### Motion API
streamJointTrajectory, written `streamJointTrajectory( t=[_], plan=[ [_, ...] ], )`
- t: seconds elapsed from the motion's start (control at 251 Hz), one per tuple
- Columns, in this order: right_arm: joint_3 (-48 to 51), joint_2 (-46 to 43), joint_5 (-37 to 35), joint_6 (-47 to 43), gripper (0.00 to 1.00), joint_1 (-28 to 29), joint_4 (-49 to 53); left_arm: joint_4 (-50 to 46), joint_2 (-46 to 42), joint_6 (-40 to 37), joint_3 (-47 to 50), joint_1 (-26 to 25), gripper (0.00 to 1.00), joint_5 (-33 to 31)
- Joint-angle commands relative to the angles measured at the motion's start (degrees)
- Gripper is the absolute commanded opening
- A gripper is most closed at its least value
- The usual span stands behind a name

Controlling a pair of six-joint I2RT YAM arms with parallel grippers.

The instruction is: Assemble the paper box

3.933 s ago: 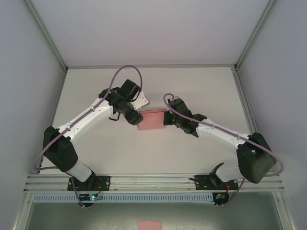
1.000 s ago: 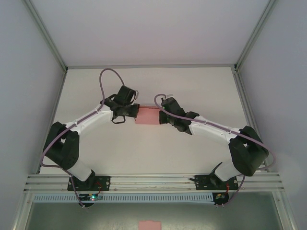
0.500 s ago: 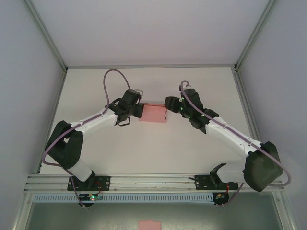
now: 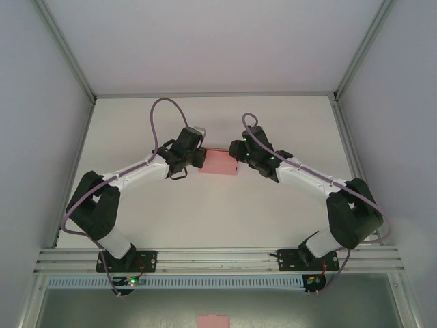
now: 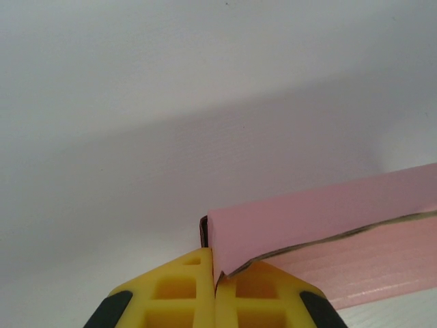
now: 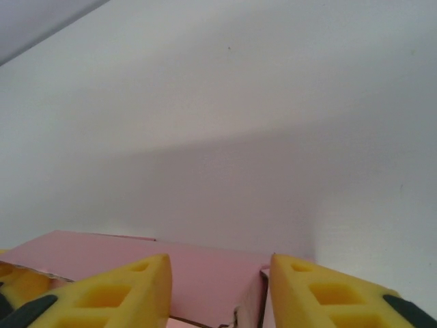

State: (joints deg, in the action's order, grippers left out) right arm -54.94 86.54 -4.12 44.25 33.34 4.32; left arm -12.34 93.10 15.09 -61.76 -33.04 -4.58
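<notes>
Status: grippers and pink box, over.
Left gripper shut on paper box edge. Right gripper open astride its other end. Nothing in the way.

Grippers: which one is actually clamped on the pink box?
The left gripper: its jaws are shut on an edge of the paper box. The right gripper has its jaws apart, straddling a corner of it.

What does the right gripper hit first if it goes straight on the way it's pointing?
The paper box. Its end sits between the open fingers of the right gripper, so the card comes first, probably almost at once. Depth is hard to judge from the wrist view.
</notes>
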Motion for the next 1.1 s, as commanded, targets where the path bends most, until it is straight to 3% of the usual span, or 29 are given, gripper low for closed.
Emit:
streamJointTrajectory(
  t=[0.0, 0.132, 0.299, 0.347, 0.491, 0.654, 0.746, 0.918, 0.998, 1.054, 1.097],
  plan=[
    [2.94, 2.58, 0.05, 2.16, 0.38, 2.15, 5.37, -10.56, 2.68, 1.31, 3.62, -1.49, 0.0, 2.91],
    [7.33, 3.45, -0.24, 4.55, 0.39, 2.43, 5.8, -10.36, 2.11, 1.5, 3.63, -1.48, 0.04, 4.86],
    [9.46, 6.23, 1.56, 5.89, 0.3, 2.58, 6.15, -10.1, 1.87, 3.1, 3.4, -1.49, 0.07, 7.33],
    [9.91, 6.78, 2.05, 6.27, 0.28, 2.69, 6.36, -10.07, 1.44, 3.54, 3.31, -1.45, 0.15, 7.88],
    [11.15, 7.23, 1.01, 7.23, 0.24, 2.59, 7.94, -10.81, -0.34, 3.98, 3.14, -1.45, 0.22, 8.19],
    [12.92, 7.65, 1.07, 8.55, 0.22, 2.44, 8.16, -11.74, -2.5, 4.06, 2.59, -1.45, 0.39, 9.86],
    [13.16, 7.7, 0.91, 8.92, 0.2, 2.36, 8.42, -12.32, -3.39, 4.24, 1.84, -1.48, 0.4, 12.09],
    [13.68, 7.76, 0.78, 9.43, 0.19, 2.37, 8.77, -17.18, -4.76, 5.78, -2.02, -0.82, 0.71, 9.81],
    [13.75, 7.62, 0.1, 9.8, 0.16, 2.46, 8.94, -18.9, -5.42, 7.07, -3.54, -0.2, 0.9, 8.74],
    [13.57, 7.57, -0.65, 9.89, 0.16, 2.51, 9.51, -18.24, -6.35, 8.41, -3.5, 0.27, 0.99, 9.95],
    [13.55, 7.49, -0.89, 9.83, 0.16, 2.49, 9.73, -16.77, -7.36, 9.54, -3.06, 0.72, 1.0, 11.54]
  ],
)
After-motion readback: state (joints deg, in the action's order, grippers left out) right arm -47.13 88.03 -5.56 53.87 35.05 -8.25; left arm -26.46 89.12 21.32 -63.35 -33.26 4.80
